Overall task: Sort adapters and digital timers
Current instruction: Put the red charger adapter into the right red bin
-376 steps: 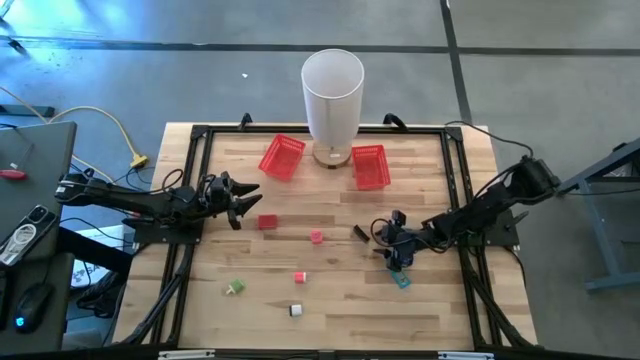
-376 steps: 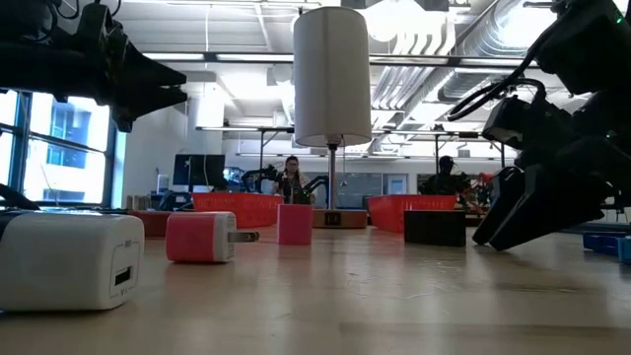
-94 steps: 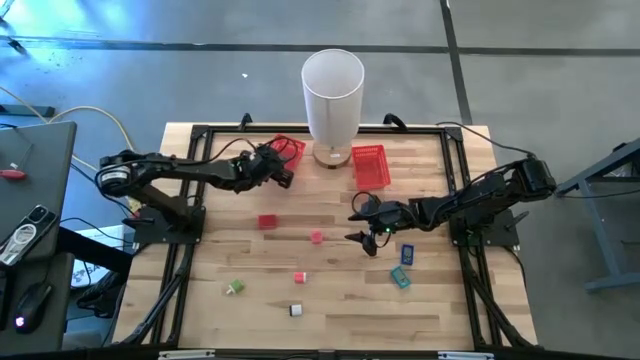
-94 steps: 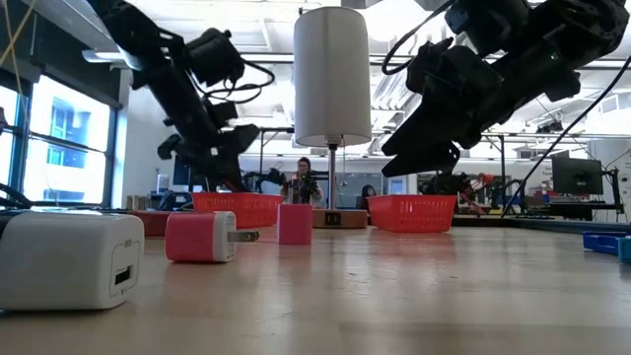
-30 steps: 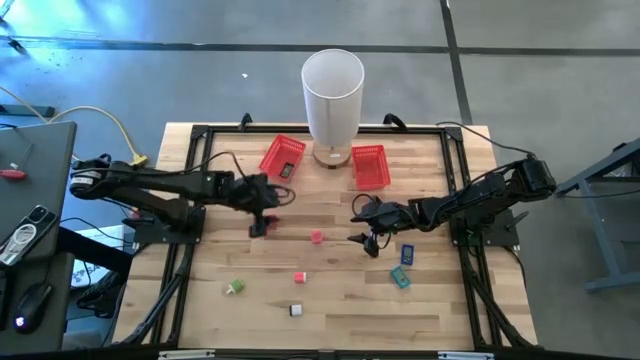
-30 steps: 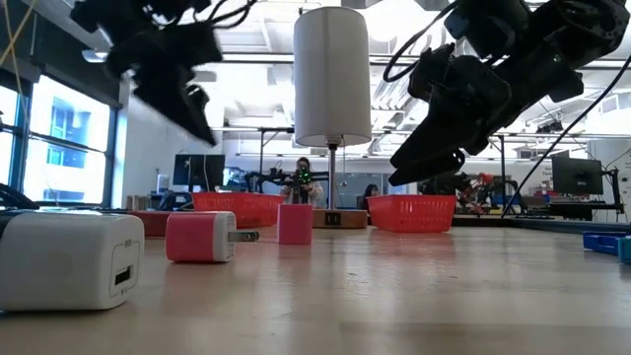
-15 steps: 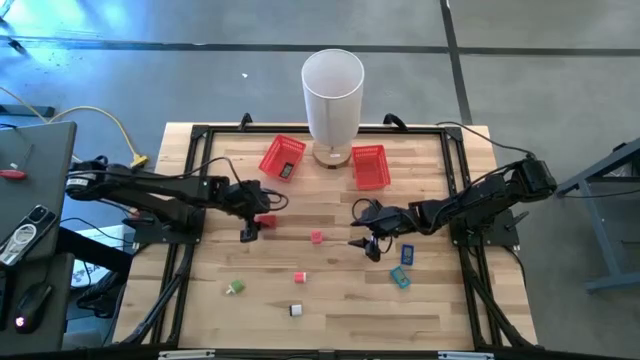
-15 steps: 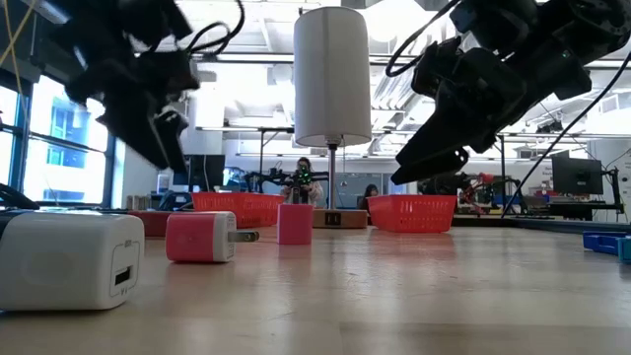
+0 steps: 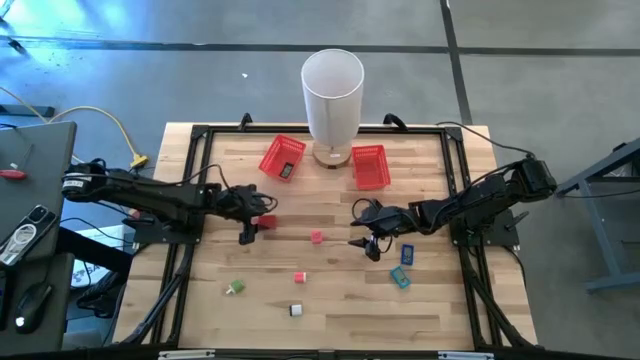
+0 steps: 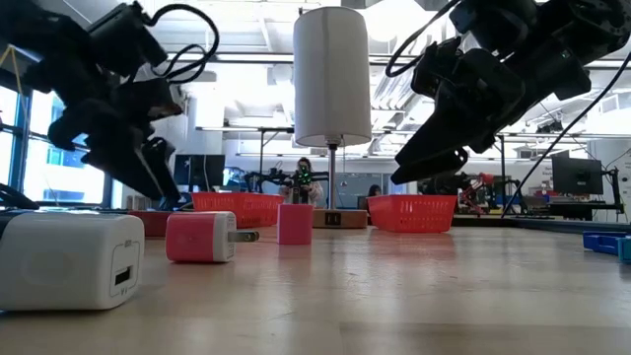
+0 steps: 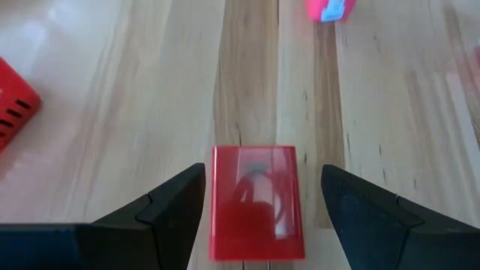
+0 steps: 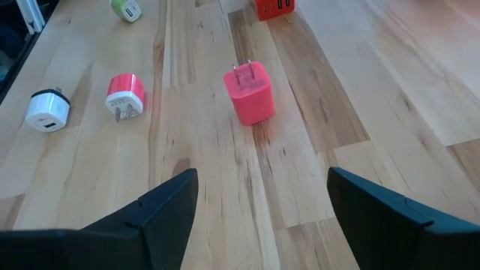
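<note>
Flanking the red adapter point(image 11: 257, 202), left tool point(image 11: 262, 206) open; pink adapter point(image 11: 327, 9) beyond.

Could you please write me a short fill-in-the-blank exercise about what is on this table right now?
1. The left claw is open, with a ____ block lying between its fingers.
2. At the table's far edge, ____ red baskets flank the white cylinder.
3. The right claw is open and holds ____.
4. The right wrist view shows a ____ adapter beside the pink ones.

Missing: red; two; nothing; white

Red basket point(image 11: 13, 101) cut off at frame edge.
</note>
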{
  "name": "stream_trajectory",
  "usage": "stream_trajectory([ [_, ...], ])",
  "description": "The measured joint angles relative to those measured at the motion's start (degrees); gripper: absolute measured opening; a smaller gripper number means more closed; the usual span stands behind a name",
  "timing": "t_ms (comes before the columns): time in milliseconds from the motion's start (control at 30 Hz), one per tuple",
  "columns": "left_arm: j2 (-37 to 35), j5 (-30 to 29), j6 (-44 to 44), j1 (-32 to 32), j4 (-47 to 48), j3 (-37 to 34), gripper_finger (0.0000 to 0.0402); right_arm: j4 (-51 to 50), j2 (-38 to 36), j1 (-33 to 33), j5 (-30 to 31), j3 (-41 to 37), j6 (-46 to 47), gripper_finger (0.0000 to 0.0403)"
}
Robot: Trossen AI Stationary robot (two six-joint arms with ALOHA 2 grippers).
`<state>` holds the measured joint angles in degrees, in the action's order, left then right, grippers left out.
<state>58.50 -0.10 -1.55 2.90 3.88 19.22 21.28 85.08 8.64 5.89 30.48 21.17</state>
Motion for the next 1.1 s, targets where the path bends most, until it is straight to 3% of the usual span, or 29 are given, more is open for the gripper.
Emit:
stream_trajectory([
  [367, 0.0, 0.0, 0.2, 0.0, -11.7, -6.9, 0.0258, 0.4, 0.0, 0.0, 0.0, 0.0, 0.1, 0.0286],
  [800, 0.0, 0.0, 0.2, 0.0, -12.6, -8.2, 0.0258, 0.4, 0.0, 0.0, 0.0, 0.0, 0.0, 0.0286],
  [1100, 0.0, 0.1, -0.7, 0.0, -20.2, -11.9, 0.0258, 0.4, 0.0, 0.0, 0.0, 0.0, 0.2, 0.0286],
])
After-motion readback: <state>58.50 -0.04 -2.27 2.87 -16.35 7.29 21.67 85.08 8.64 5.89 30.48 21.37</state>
